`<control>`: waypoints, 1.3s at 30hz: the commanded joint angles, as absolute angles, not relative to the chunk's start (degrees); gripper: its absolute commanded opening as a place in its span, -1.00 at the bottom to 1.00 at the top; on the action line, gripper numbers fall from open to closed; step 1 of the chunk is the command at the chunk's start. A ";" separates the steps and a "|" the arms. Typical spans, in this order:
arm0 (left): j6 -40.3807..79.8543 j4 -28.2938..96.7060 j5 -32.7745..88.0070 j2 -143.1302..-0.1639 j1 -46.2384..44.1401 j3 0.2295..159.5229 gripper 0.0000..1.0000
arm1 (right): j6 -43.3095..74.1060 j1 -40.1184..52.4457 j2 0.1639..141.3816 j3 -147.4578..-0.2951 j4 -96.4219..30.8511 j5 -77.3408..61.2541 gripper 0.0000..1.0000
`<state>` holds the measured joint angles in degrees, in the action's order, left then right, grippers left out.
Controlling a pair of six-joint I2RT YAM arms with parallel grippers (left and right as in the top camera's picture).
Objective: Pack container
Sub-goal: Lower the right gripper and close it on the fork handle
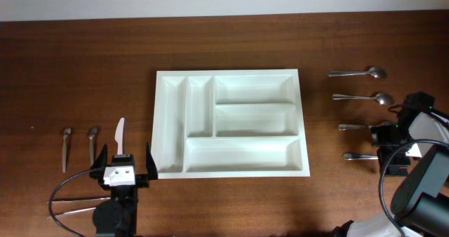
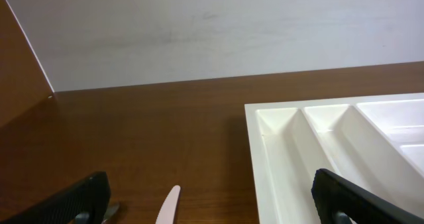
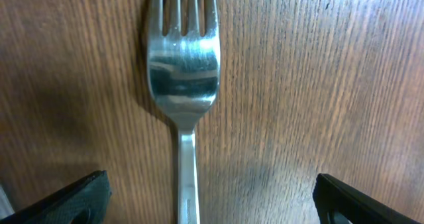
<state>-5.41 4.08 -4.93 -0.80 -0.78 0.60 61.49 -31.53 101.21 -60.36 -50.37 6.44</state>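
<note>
The container [image 1: 175,125] is a large white cutlery tray with five empty compartments, in the middle of the table; its left end shows in the left wrist view [image 2: 278,151]. My left gripper [image 1: 125,161] is open and empty, just left of the container's front corner, over the handle end of a white knife [image 1: 120,133]. The knife's tip [image 2: 169,207] lies beyond the fingers [image 2: 212,199]. My right gripper [image 1: 387,153] is open, low over a metal fork [image 1: 359,156]. The fork [image 3: 182,65] lies between its fingers [image 3: 212,199], untouched.
Two spoons [image 1: 66,149] [image 1: 92,142] lie left of the knife. More thin utensils [image 1: 70,207] lie at the front left. Right of the container lie two spoons [image 1: 358,73] [image 1: 365,97] and a second fork [image 1: 354,127]. A pale wall [image 2: 212,32] stands behind the table.
</note>
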 commanded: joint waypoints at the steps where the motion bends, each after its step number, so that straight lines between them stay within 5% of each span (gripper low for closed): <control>1: -6.31 4.32 -4.78 -0.34 -0.47 0.49 0.98 | 61.52 -32.01 101.65 -58.54 -49.08 7.75 0.98; 39: -6.31 4.32 -4.78 -0.34 -0.47 0.49 0.99 | 57.21 -32.01 107.18 -57.54 -47.55 4.36 0.98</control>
<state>-5.41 4.08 -4.95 -0.80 -0.78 0.60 58.15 -31.68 103.20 -59.09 -47.53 3.46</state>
